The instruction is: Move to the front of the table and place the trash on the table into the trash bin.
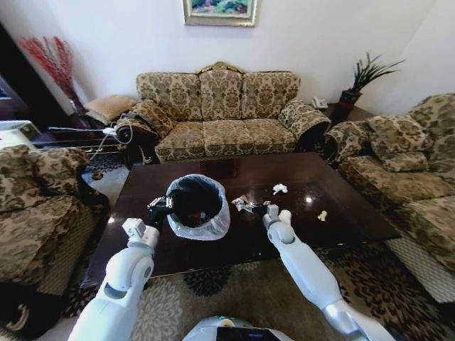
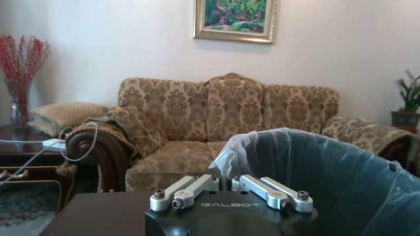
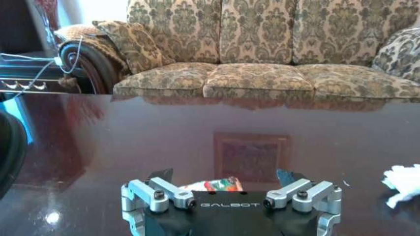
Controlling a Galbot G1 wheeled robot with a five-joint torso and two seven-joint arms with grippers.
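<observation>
My left claw (image 2: 229,183) pinched the trash bin (image 1: 198,206)'s bag rim; my right claw (image 3: 226,183), marked GALBOT, spread around a red-printed wrapper (image 3: 217,185) on the table (image 1: 341,206)

White arms, black GALBOT-marked tools, silver linkages

littered table (image 1: 341,213) right, trash bin (image 1: 198,207) blocking left

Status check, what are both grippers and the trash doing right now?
Left gripper at the trash bin rim. Right gripper open around a wrapper on the table. White scraps beyond.
</observation>
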